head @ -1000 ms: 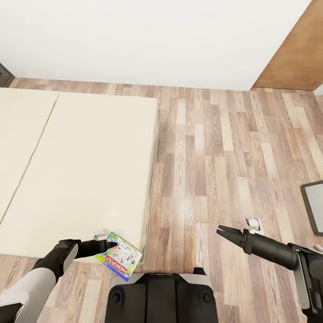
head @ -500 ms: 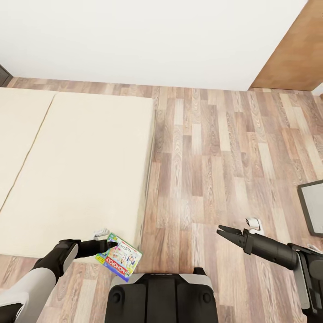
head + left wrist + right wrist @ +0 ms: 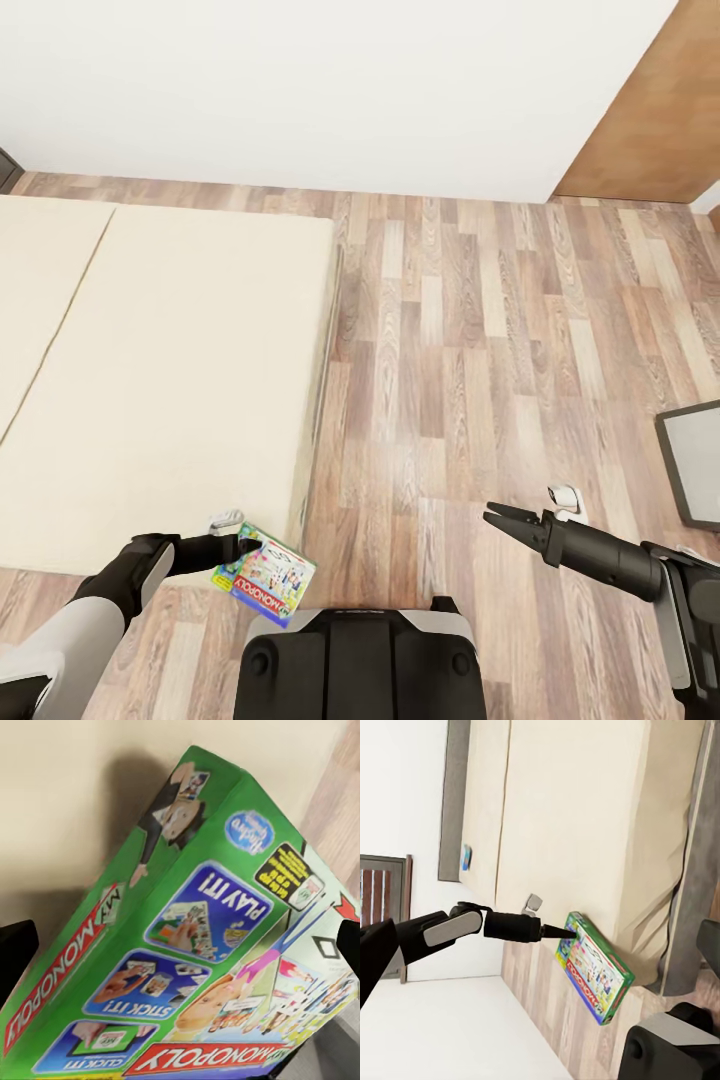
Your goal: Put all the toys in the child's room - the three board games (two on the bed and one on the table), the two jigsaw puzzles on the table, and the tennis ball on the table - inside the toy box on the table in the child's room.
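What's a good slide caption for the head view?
Left hand holds the Monopoly board game beside the bed.

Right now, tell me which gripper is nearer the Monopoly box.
Left. The left gripper grips the Monopoly box at its edge beside the bed; the right gripper hangs over bare floor, well apart from it.

The green box (image 3: 187, 945) carries the readable print. "MONOPOLY" stands in white on a red band along its front edge, and again in red-and-white on its green side. Three blue panels on the side read "PLAY IT!", "STICK IT!" and "CLICK IT!". A blue round badge and a yellow-on-black label near the corner are too small to read. In the head view the box (image 3: 265, 578) shows "MONOPOLY" upside down.
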### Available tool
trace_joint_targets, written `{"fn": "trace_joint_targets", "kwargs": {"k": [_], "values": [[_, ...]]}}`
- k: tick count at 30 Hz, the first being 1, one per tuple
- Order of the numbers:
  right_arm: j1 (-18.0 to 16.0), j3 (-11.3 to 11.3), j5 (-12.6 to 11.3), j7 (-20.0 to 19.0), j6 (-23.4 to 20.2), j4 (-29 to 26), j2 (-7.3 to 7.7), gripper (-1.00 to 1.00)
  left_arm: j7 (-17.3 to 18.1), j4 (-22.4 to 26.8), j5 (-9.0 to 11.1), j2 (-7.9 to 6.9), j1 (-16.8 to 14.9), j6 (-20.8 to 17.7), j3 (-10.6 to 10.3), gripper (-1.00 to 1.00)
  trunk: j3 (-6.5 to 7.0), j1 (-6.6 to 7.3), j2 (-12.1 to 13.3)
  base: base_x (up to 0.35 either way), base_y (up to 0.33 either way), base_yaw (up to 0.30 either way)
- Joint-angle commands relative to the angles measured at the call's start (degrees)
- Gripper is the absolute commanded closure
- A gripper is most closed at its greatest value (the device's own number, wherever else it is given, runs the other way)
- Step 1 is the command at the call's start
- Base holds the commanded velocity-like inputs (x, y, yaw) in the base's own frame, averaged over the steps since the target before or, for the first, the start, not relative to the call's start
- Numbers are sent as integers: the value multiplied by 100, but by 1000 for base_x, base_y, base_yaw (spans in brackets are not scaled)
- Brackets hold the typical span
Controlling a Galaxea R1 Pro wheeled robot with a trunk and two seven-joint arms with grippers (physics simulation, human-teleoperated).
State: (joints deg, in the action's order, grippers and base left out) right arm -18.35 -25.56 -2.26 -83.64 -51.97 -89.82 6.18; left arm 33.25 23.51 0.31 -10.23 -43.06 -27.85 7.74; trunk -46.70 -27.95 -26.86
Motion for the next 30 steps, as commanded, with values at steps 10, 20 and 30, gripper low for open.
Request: {"fn": "trace_joint_targets", "kwargs": {"k": [10,20,30], "values": [[-2,-2,-11,-12,-59,0,0,-100,-16,5,4,-15,-1,-53,47,-100,-5,-3,-7,0,66,0],[-2,-2,-11,-12,-59,0,0,-100,-18,5,-4,-30,-1,-54,49,-100,-5,-3,-7,0,41,0],[-2,-2,-11,-12,-59,0,-3,-100,-15,5,-5,-36,1,-53,51,-100,-5,-3,-7,0,2,0]]}}
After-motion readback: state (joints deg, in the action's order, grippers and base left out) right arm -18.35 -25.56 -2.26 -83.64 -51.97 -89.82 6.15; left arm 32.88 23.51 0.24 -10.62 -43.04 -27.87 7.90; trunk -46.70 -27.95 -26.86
